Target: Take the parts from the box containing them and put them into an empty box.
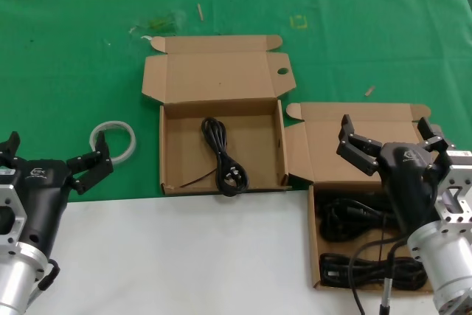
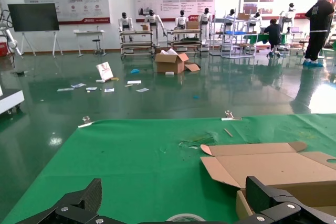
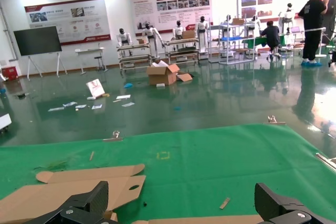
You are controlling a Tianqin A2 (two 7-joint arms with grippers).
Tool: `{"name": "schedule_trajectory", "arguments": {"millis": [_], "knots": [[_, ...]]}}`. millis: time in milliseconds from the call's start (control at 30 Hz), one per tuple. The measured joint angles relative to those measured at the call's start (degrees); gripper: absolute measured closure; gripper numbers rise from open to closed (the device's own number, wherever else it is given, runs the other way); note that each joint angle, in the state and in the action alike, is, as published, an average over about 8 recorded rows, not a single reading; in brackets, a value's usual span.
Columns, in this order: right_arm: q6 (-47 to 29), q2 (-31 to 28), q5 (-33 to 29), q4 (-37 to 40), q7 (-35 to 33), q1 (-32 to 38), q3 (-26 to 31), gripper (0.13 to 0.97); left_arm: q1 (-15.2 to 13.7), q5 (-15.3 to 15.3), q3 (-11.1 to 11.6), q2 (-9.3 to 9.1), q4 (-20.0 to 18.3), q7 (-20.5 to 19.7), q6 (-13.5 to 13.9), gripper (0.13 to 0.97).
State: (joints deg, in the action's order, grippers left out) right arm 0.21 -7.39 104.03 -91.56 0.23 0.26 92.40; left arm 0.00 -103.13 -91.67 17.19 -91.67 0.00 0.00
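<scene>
From the head view, two open cardboard boxes lie on the table. The box in the middle (image 1: pixel 221 142) holds one black power cord (image 1: pixel 223 158), bundled as a long loop along its floor. The box on the right (image 1: pixel 346 182) holds more cords (image 1: pixel 354 219), dark and piled together under the right arm. A whitish tape ring (image 1: pixel 114 140) lies well apart on the cloth and is not part of the job. The right hand (image 1: pixel 387 138) hovers above the right box with its fingers spread wide and nothing between them. The left hand (image 1: pixel 55 160) waits low at the left, near the ring, also spread and empty. I judge the cords to be soft, light and a little floppy, with rubber that does not slip much; the best hold seems to be across the middle of a bundle, so both ends hang evenly. In the left wrist view, two black fingertips (image 2: pixel 79 200) stand far apart, pointing level over the cloth, left of the middle box. In the right wrist view the fingertips (image 3: pixel 281 203) are equally wide, aimed level over the cloth, not down at the cords.
</scene>
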Motion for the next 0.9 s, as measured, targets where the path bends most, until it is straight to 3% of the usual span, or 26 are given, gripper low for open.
{"name": "schedule_trajectory", "arguments": {"millis": [900], "knots": [[-0.01,0.0,-0.03,0.0,-0.01,-0.01,-0.02,0.129,0.0,0.0,0.0,0.0,0.0,0.0,0.0,0.132]]}}
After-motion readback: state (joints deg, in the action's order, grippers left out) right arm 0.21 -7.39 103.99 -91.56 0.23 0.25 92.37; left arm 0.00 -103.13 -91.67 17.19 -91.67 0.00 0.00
